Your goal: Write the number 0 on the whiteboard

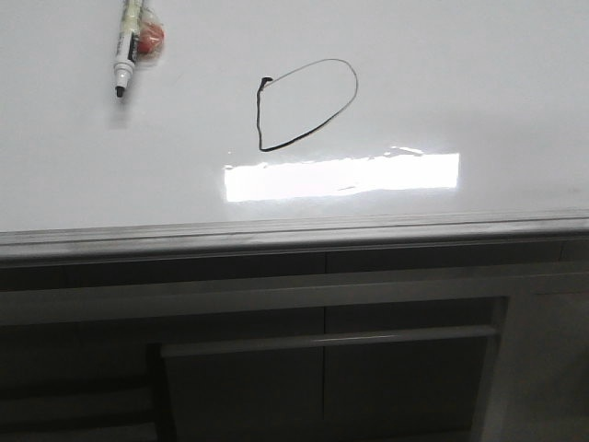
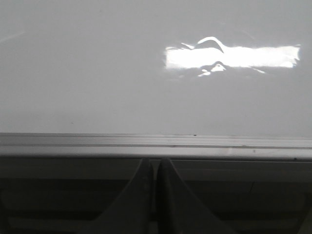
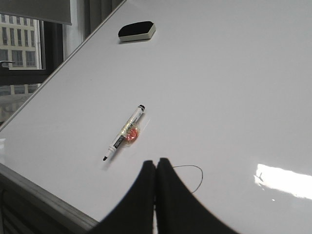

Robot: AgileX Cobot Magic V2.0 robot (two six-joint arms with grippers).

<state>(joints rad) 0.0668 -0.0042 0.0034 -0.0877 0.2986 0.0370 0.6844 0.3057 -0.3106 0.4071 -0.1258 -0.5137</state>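
Observation:
The number 0 (image 1: 306,103) is a thin black lopsided loop on the whiteboard (image 1: 479,83), just above a bright glare patch. In the right wrist view only its rounded side (image 3: 197,174) shows beside the fingers. An uncapped marker (image 1: 128,44) with a red-orange bit by it lies on the board at the far left; it also shows in the right wrist view (image 3: 125,131). My left gripper (image 2: 154,163) is shut and empty, below the board's grey edge rail (image 2: 156,142). My right gripper (image 3: 156,165) is shut and empty above the board, near the loop.
A black eraser (image 3: 136,31) lies at the board's far corner. Dark cabinet fronts (image 1: 276,368) stand below the grey edge rail (image 1: 276,235). A window (image 3: 24,53) is beyond the board's side edge.

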